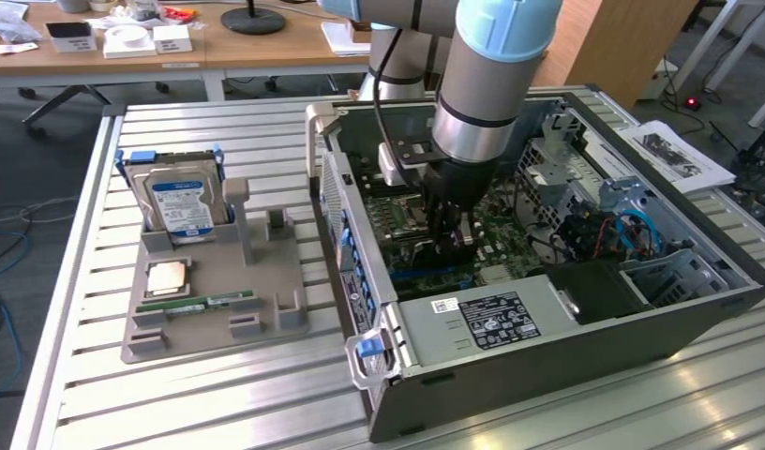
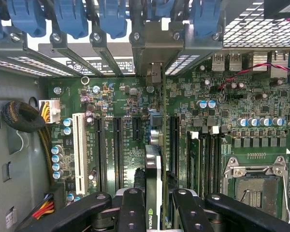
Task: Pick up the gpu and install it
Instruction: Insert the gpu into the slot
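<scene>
Gpu [image 2: 153, 169], pinched edge-on by the gripper [image 2: 157, 212], stands among black motherboard slots [image 2: 118, 150].

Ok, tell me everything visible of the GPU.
The thin, dark graphics card with a silvery edge shows edge-on, upright inside the open computer case, clamped on both faces by the black pincer. A small green logo marks its edge. It lines up with slots of the green motherboard; whether it is seated cannot be told.

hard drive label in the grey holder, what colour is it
The hard drive label is blue and white, clearest in the exterior view.
</scene>
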Robot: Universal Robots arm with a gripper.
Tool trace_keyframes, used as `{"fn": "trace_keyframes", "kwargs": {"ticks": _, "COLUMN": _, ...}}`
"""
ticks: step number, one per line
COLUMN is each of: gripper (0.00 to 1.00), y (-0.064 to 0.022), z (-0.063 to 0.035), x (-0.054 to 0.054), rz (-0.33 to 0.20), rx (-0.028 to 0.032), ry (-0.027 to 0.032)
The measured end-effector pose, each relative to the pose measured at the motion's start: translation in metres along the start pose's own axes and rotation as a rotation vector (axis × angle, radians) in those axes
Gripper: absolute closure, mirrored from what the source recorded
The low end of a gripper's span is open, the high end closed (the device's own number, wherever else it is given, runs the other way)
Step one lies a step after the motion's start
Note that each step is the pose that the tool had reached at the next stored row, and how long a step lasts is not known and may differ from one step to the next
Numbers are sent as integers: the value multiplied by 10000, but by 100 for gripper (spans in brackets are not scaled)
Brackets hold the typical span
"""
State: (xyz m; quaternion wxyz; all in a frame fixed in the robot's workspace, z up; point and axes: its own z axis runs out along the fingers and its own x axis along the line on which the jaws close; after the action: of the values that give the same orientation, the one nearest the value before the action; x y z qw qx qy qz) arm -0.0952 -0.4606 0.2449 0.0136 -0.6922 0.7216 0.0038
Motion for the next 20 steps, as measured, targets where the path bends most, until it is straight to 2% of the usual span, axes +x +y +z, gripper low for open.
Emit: {"fn": "trace_keyframes", "kwargs": {"ticks": 20, "gripper": 73, "y": 6, "z": 10, "x": 0, "rz": -2, "rx": 8, "ry": -2}}
